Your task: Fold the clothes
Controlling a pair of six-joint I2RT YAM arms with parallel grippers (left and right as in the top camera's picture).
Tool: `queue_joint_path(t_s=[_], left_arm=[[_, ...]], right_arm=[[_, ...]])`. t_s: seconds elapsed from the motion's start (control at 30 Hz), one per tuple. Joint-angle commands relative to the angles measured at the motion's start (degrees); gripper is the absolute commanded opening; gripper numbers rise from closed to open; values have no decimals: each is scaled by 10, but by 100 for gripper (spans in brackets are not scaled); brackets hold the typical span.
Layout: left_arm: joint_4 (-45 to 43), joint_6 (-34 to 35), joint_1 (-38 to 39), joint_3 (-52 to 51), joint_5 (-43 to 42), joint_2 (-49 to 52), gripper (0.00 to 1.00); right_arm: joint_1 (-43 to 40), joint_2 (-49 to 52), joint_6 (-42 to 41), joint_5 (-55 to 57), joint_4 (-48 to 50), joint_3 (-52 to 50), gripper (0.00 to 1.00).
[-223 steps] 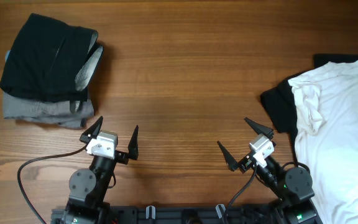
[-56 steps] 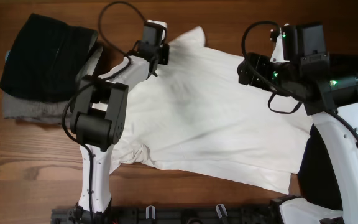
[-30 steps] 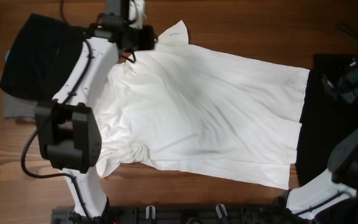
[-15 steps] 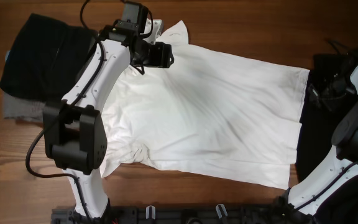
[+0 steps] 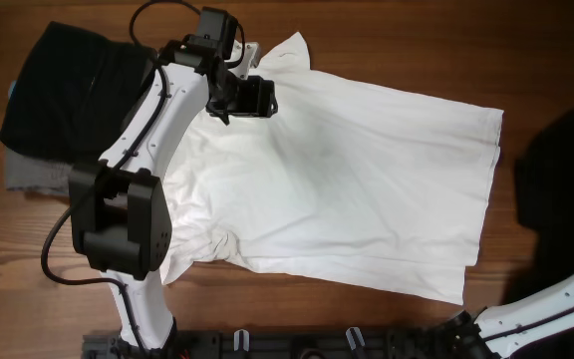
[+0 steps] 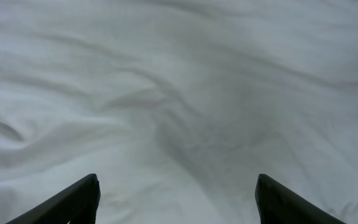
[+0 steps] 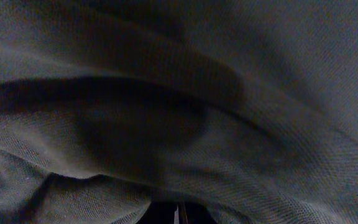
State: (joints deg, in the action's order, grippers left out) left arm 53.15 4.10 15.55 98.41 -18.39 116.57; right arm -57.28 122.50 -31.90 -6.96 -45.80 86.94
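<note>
At the near edge the left arm (image 5: 118,229) rises from its base and reaches away over the table (image 5: 387,40). The right arm (image 5: 556,304) curves off toward the right side.

The white T-shirt (image 5: 347,189) lies spread flat across the middle of the table, a plain white face up and its hem toward the right. It is lightly rippled with soft creases. One short sleeve (image 5: 192,254) bunches at the near left; the other (image 5: 282,50) points to the far edge.

Right of the hem, apart from it, sits a crumpled black garment (image 5: 561,189). The right wrist view is filled with dark knit fabric pressed close. The right gripper (image 7: 178,216) has its jaws together – whether cloth is pinched between them cannot be told.

Farther off, the left gripper (image 6: 176,202) hangs over the shirt's far-left shoulder area (near the far sleeve), jaws spread wide with nothing between them.

At the far left, a folded black garment (image 5: 73,90) rests on a grey garment (image 5: 68,175) – just beside the shirt.
</note>
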Motion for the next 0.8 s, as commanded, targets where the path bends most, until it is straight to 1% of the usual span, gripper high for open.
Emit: queue_joint_path(t_s=[0.0, 0.03, 0.13, 0.2, 0.27, 0.3, 0.33, 0.4, 0.43, 0.47, 0.57, 0.63, 0.77], left_arm=[[-3, -7, 1, 0, -9, 3, 82], [-3, -7, 1, 0, -9, 3, 82], [2, -7, 1, 0, -9, 2, 82], [3, -7, 1, 0, -9, -1, 81], [-4, -7, 1, 0, -9, -8, 82], [-17, -7, 1, 0, -9, -10, 79], [-34, -7, 1, 0, -6, -10, 63], [-86, -7, 1, 0, 36, 4, 23], [-108, -7, 1, 0, 46, 12, 12], [-130, -7, 1, 0, 46, 23, 4], [-188, -24, 1, 0, 49, 58, 4], [-230, -24, 0, 0, 50, 86, 4], [-277, -24, 0, 0, 50, 134, 4]], right_arm=[[3, -18, 72, -96, 12, 36, 4], [8, -30, 82, -125, 19, 39, 4], [38, -80, 120, -244, 49, 40, 20], [59, -105, 130, -277, 58, 40, 29], [108, -148, 160, -304, 54, 40, 38], [136, -168, 171, -303, 47, 40, 42], [166, -186, 177, -301, 37, 40, 43], [233, -219, 184, -299, -1, 40, 44], [255, -226, 184, -299, -16, 40, 43], [280, -232, 186, -299, -34, 40, 43], [338, -236, 203, -299, -79, 40, 43], [371, -236, 223, -297, -116, 40, 42], [410, -236, 234, -269, -165, 39, 42]])
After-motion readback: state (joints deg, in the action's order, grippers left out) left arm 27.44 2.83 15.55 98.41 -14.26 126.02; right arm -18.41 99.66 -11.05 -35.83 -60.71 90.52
